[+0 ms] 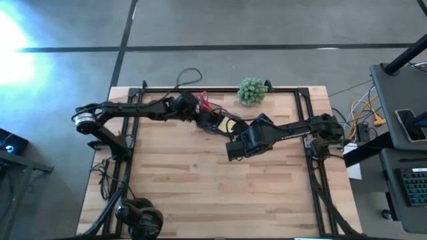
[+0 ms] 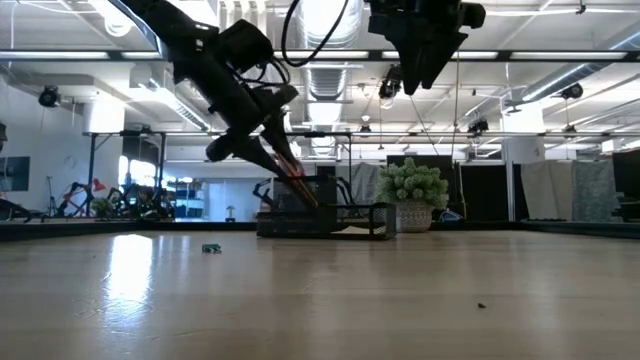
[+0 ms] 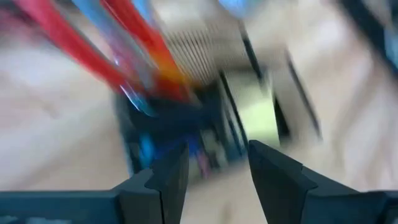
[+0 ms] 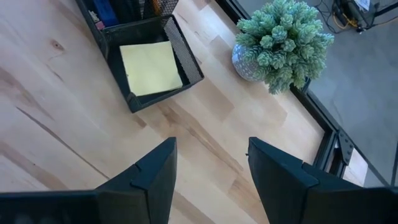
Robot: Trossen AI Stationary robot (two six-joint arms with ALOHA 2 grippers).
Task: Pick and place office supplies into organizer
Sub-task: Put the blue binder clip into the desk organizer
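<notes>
Nearest in the low view, a tiny blue-purple item (image 2: 211, 248) lies alone on the wooden counter (image 1: 200, 193), well short of the organizer (image 2: 325, 218). Headphones (image 1: 141, 219) sit at the counter's near-left edge. Mid-counter, the right end effector (image 4: 211, 171) hovers w/ fingers apart, empty, above bare wood just beside the organizer. The yellow sticky-note pad (image 4: 151, 68) lies flat in the organizer's end compartment. The left end effector (image 3: 217, 171), fingers spread & holding nothing, hangs over the organizer's other end, where red-handled scissors (image 3: 93, 46) & pens stand up; wrist view is blurred. Farthest back: green potted plant (image 1: 251, 91) at the counter's far edge.
</notes>
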